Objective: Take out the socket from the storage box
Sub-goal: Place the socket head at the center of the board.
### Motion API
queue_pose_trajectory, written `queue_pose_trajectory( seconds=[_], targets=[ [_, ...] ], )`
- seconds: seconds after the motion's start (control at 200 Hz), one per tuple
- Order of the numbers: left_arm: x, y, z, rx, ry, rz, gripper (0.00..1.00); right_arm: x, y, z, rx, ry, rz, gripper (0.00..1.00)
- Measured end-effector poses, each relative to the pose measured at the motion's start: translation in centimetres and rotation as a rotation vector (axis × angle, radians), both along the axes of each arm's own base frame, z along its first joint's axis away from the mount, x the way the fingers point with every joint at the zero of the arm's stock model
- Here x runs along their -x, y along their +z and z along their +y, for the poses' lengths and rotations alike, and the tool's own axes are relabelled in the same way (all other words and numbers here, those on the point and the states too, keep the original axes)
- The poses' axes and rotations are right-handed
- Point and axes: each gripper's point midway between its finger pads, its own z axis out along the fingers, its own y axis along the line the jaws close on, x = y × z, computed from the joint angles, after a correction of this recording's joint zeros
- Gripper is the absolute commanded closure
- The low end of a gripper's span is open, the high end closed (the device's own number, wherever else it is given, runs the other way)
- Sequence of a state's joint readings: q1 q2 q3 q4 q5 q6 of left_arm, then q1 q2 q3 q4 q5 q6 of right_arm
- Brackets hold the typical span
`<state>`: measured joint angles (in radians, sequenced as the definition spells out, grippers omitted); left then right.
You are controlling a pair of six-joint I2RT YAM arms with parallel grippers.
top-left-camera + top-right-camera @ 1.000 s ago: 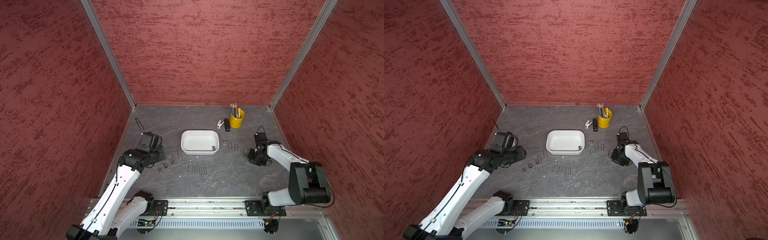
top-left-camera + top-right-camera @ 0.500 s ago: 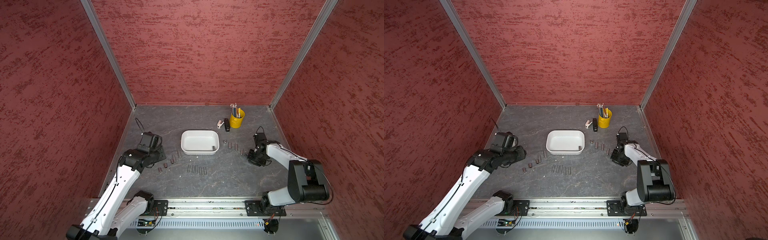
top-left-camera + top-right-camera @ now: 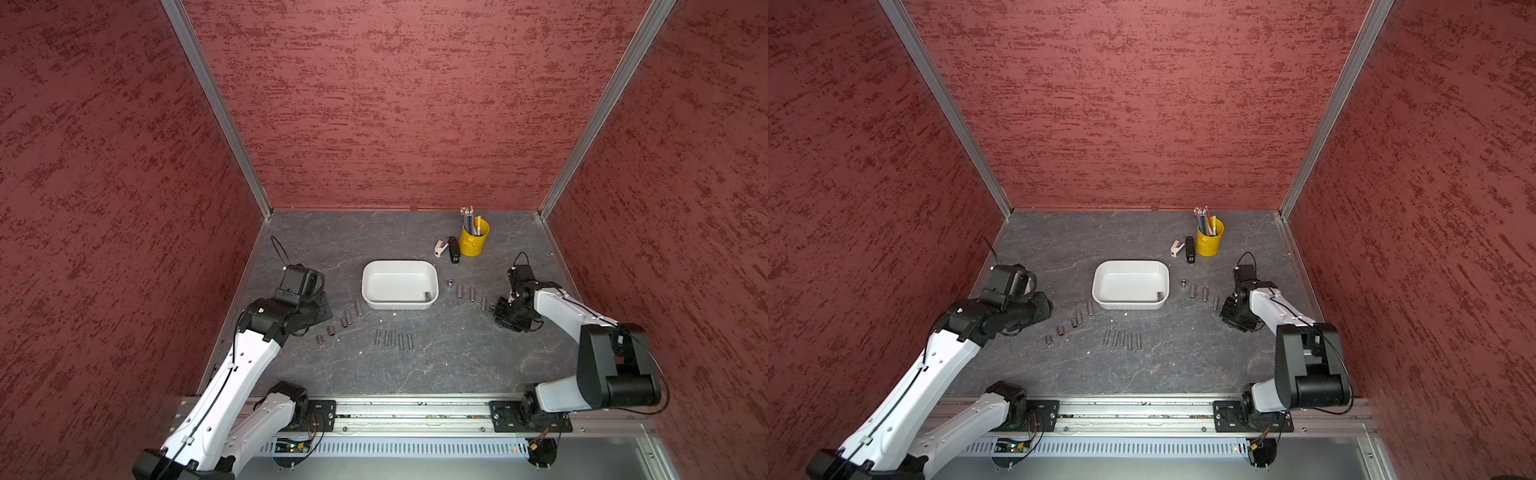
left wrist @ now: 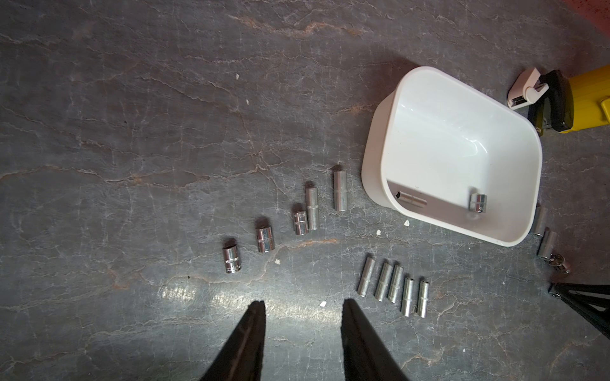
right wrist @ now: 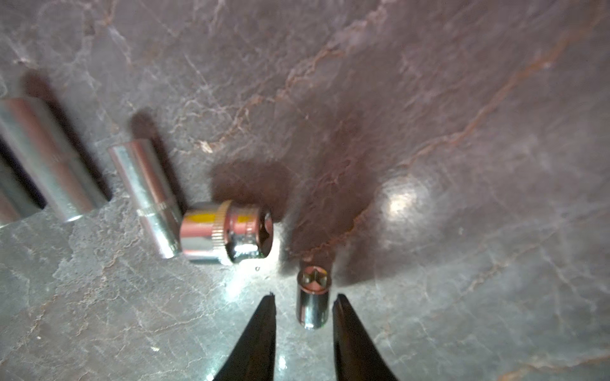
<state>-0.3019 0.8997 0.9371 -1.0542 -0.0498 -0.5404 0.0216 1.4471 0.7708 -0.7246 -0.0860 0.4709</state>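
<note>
Right tool (image 5: 305, 297) is low over the desk (image 3: 436, 365) with its jaws apart. A small socket (image 5: 313, 301) sits between the two fingertips, and I see a sliver of desk on either side of it, so nothing is clamped. Just beside it a fat knurled socket (image 5: 227, 232) lies on its side, one end touching a longer socket (image 5: 145, 194).

On the other arm, the left tool (image 4: 303, 302) is also apart and holds nothing. It is above bare desk, near a row of five slim sockets (image 4: 392, 285).

Between the arms is the storage box (image 3: 395, 305), mid-desk in both top views (image 3: 1129, 305). I count two sockets in it. A short socket (image 4: 478, 203) is in the near corner on the robot's right, also visible in a top view (image 3: 428, 296). A long socket (image 4: 411, 199) lies along the near wall, and I find that one only in the left wrist view.

Beyond the box stand a yellow bucket (image 3: 473, 243) of pencils and a black stapler (image 3: 454, 251).
</note>
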Motion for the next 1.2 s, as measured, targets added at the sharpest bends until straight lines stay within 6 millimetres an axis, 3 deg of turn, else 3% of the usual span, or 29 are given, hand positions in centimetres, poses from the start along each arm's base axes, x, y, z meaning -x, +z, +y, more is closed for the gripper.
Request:
queue_pose_trajectory(
  seconds=[0.486,1.197],
  targets=[
    [-0.01,-0.05,-0.01,0.0,0.0,0.002,0.59,0.0,0.0,0.01,0.0,0.0,0.0,0.6],
    [-0.03,-0.13,-0.02,-0.001,0.0,0.006,0.59,0.02,0.6,0.25,-0.015,0.003,-0.015,0.59]
  ],
)
